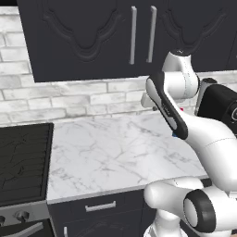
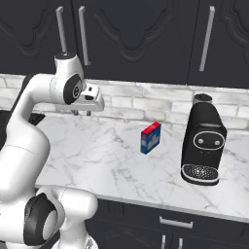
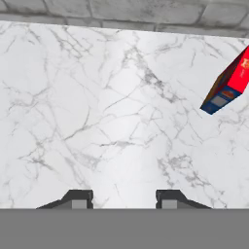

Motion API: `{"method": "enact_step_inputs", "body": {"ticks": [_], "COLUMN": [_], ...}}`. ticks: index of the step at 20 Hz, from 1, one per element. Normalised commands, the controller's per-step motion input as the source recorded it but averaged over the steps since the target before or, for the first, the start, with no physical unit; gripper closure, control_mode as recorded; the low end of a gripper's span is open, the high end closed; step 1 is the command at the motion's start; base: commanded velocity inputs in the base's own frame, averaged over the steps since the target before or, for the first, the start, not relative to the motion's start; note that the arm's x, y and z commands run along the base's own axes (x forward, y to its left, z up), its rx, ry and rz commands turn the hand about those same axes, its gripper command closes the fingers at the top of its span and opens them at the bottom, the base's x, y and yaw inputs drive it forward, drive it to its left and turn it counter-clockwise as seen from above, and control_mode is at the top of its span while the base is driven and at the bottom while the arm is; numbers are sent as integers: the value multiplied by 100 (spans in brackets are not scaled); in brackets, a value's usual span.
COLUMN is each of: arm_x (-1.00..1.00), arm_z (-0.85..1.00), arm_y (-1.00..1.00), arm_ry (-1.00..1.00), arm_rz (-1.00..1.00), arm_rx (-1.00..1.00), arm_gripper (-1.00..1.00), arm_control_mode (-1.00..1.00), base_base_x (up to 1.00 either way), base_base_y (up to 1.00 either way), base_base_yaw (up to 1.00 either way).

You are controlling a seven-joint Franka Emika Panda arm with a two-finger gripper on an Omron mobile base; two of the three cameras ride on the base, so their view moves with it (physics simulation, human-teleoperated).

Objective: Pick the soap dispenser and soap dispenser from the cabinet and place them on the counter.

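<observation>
While the cabinet (image 2: 136, 39) stood with its doors shut, the two soap dispensers could not be seen and were judged to be behind those doors. The end effector (image 2: 82, 113) hung low over the counter (image 1: 115, 148), pointing down at bare marble, its fingertips (image 3: 78, 199) parted with nothing between them. The cabinet doors and their long silver handles (image 1: 141, 34) lay above it and toward the wall, so the coming move called for a climb up to a handle. A red-topped blue box (image 2: 151, 137) stood on the counter to its right, well apart.
</observation>
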Motion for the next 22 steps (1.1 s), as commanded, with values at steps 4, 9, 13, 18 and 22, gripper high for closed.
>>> {"method": "enact_step_inputs", "body": {"ticks": [4,9,13,18,22], "arm_x": [0,0,0,-2,-6], "arm_z": [0,0,0,0,2], "arm_y": [0,0,0,0,9], "arm_ry": [0,0,0,-1,-6], "arm_rz": [0,0,0,0,0], "arm_rx": [0,0,0,0,-4], "arm_gripper": [-100,-100,-100,-100,-100], "arm_control_mode": [-100,-100,-100,-100,-100], "base_base_x": [0,0,0,0,0], "base_base_y": [0,0,0,0,0], "base_base_yaw": [0,0,0,0,0]}}
